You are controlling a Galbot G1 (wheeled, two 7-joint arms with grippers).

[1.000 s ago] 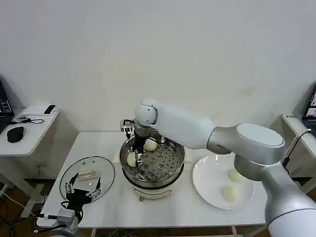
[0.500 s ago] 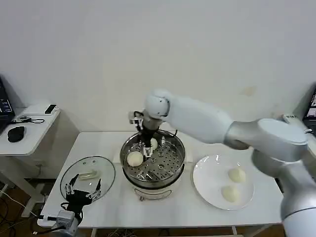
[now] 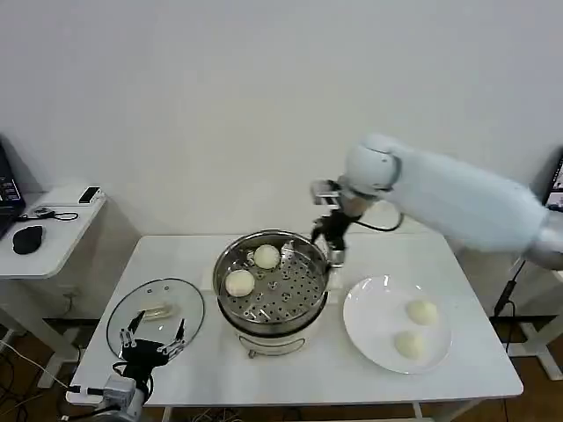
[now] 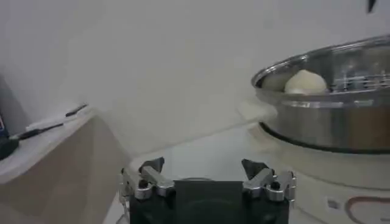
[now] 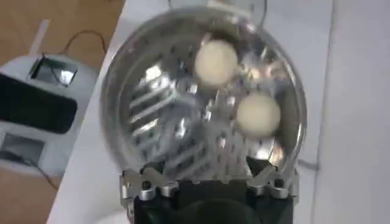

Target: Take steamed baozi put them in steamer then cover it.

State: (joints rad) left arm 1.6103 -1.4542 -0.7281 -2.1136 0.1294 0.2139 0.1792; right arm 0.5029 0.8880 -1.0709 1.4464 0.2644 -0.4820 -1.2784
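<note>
Two round dough buns are held in the round steel steamer, flanked by a round glass lid left and a flat plate right.
</note>
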